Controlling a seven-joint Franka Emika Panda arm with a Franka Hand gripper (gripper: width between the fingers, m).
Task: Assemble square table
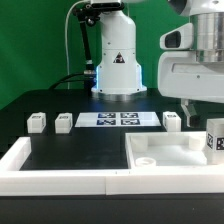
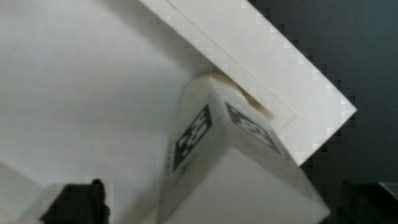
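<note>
The large white square slab (image 1: 170, 155) of the table is seen lying flat on the dark table surface, at about four o'clock in the exterior view, pushed into the corner of the long white rim wall (image 1: 60, 180). One block leg (image 1: 214, 139) stands at the slab's edge at about three o'clock, its tag facing the camera. Three more legs (image 1: 37, 122) (image 1: 64, 122) (image 1: 172, 121) are lined up across the middle, flanking the marker board (image 1: 119, 120).

The gripper (image 1: 188, 110) hangs at the tagged leg on the slab. Its jaws are spread fully and nothing is held between them; in the wrist view the dark fingertips (image 2: 75, 200) are seen well apart on either side of the tagged leg (image 2: 222, 150).

The slab is judged stiff, light plastic, smooth and probably slippery, too broad to be gripped across (an edge would have to be pinched instead). The legs are judged rigid and light, and are best taken across two flat opposite faces, squarely, so that twisting is avoided. Little fragility is expected.
</note>
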